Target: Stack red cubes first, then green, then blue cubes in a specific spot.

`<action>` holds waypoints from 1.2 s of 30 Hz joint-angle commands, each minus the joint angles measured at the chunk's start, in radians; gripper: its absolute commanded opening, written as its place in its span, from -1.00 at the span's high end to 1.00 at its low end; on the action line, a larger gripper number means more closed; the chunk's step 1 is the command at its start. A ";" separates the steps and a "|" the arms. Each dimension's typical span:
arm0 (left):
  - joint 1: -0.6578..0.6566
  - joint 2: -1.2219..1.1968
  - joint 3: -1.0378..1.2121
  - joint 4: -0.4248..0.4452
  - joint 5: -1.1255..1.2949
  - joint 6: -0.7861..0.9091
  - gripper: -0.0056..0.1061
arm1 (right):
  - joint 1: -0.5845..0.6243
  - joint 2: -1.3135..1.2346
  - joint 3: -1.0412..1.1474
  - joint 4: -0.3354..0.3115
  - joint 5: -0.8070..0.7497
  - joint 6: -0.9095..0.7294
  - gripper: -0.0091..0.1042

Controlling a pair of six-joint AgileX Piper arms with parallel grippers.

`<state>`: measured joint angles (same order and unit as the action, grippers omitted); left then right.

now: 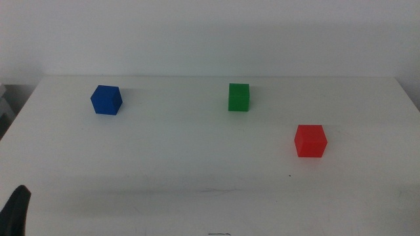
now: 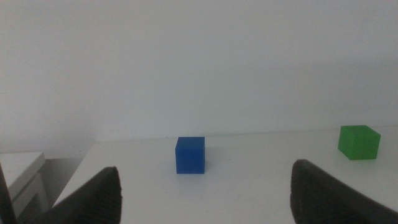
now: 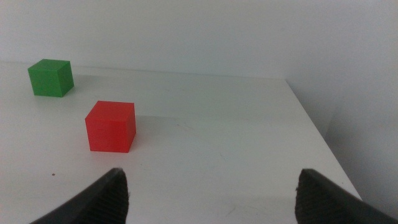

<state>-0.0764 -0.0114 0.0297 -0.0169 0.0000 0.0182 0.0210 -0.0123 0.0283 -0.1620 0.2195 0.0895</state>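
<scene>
Three cubes stand apart on the white table (image 1: 197, 157). The blue cube (image 1: 106, 99) is at the far left, the green cube (image 1: 239, 97) at the far middle, and the red cube (image 1: 310, 141) nearer on the right. My left gripper (image 2: 205, 199) is open and empty, raised at the near left corner (image 1: 16, 210), with the blue cube (image 2: 190, 155) ahead of it and the green cube (image 2: 359, 142) off to one side. Open and empty too, my right gripper (image 3: 211, 202) is out of the middle view and stands short of the red cube (image 3: 111, 126), the green cube (image 3: 50, 77) beyond. No mark shows the specific spot.
A plain white wall (image 1: 210, 33) rises behind the table's far edge. The table's right edge (image 3: 317, 137) drops off well away from the red cube. A low white ledge (image 2: 18, 171) sits beside the table's left edge.
</scene>
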 commanded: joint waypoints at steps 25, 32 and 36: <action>-0.002 -0.022 -0.003 -0.012 -0.086 -0.010 -0.76 | -0.005 0.495 -0.420 0.081 0.159 0.042 -0.82; -0.002 -0.022 -0.003 -0.012 -0.086 -0.010 -0.76 | -0.005 0.886 -0.744 0.208 0.476 0.046 -0.82; -0.002 -0.022 -0.003 -0.012 -0.086 -0.010 -0.76 | -0.005 0.991 -0.775 0.209 0.470 0.046 -0.82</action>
<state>-0.0764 -0.0114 0.0297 -0.0169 0.0000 0.0182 0.0210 0.9587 -0.7036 0.0491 0.7261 0.1437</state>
